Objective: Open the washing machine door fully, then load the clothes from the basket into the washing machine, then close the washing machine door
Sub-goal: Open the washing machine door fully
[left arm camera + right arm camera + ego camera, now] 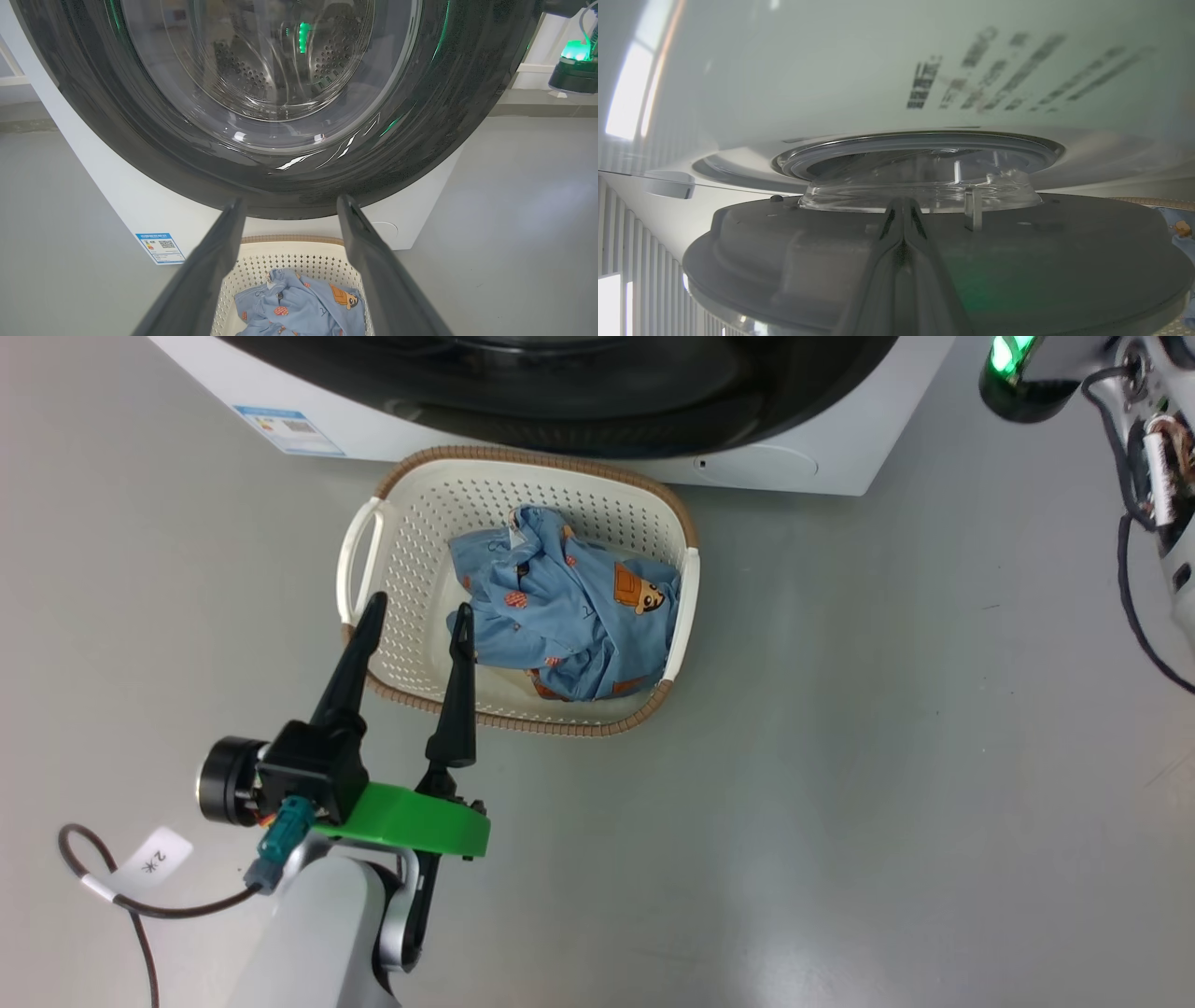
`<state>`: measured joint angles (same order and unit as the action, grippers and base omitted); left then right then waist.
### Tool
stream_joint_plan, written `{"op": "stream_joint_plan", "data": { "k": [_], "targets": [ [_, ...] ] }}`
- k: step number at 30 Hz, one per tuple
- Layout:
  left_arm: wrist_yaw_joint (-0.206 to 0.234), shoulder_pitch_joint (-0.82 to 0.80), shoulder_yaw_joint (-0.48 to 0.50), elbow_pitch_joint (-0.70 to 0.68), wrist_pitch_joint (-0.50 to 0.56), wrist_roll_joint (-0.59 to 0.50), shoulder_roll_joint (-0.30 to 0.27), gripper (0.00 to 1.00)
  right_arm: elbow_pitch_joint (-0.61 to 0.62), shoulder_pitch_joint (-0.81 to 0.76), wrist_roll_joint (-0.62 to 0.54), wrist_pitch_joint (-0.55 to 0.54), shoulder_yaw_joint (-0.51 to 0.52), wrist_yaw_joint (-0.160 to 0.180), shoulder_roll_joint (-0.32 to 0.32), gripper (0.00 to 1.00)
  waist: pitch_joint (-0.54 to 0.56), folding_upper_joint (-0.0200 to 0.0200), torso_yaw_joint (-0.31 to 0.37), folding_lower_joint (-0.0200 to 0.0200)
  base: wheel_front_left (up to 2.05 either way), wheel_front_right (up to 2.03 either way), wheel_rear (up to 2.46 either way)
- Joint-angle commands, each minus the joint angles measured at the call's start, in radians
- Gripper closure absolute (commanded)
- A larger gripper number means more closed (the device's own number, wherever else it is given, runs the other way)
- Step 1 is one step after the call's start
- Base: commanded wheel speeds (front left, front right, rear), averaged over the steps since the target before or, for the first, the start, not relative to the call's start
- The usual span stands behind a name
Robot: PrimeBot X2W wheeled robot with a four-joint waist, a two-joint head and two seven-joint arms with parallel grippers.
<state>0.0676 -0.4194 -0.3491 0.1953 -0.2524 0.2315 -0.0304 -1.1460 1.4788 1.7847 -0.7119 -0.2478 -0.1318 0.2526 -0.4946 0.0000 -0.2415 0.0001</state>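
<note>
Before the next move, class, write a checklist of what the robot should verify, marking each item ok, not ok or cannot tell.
1. Washing machine door fully open: not ok; only ajar, its porthole close to the washing machine.
2. Clothes in the basket: ok.
3. Left pincer open above the basket: ok.
4. Right pincer has a hold on the door: cannot tell; its fingers are shut against it.
5. Basket clear of the door's swing: cannot tell.

Only thing I can actually read is the little white tag on the black cable: "2米". The blue sticker on the washing machine has a QR code, but its print's too tiny. The dark lettering on the white panel is just blur.
</note>
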Motion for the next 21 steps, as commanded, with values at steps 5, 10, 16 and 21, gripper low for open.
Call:
{"op": "stream_joint_plan", "data": {
  "k": [5, 10, 16, 21],
  "targets": [
    [0.011, -0.001, 0.034, -0.014, -0.009, -0.011, -0.02, 0.0, 0.054, -0.075, -0.002, -0.05, -0.014, 0.001, -0.057, 1.0, 0.02, 0.0, 0.008, 0.0, 0.0, 0.0, 0.0],
    [0.009, 0.006, 0.034, -0.009, -0.009, -0.012, -0.02, 0.0, 0.093, -0.127, 0.018, -0.088, -0.004, 0.001, -0.067, 1.0, 0.036, 0.0, 0.014, 0.0, 0.0, 0.0, 0.0],
    [0.008, 0.015, 0.04, -0.005, -0.009, -0.016, -0.02, 0.0, 0.149, -0.202, 0.039, -0.126, 0.004, 0.001, -0.079, 1.0, 0.056, 0.0, 0.022, 0.0, 0.0, 0.0, 0.0],
    [0.004, 0.03, 0.05, 0.0, -0.009, -0.021, -0.02, 0.0, 0.212, -0.285, 0.058, -0.166, 0.003, 0.001, -0.094, 1.0, 0.083, 0.0, 0.024, 0.0, 0.0, 0.0, 0.0]
  ]
}}
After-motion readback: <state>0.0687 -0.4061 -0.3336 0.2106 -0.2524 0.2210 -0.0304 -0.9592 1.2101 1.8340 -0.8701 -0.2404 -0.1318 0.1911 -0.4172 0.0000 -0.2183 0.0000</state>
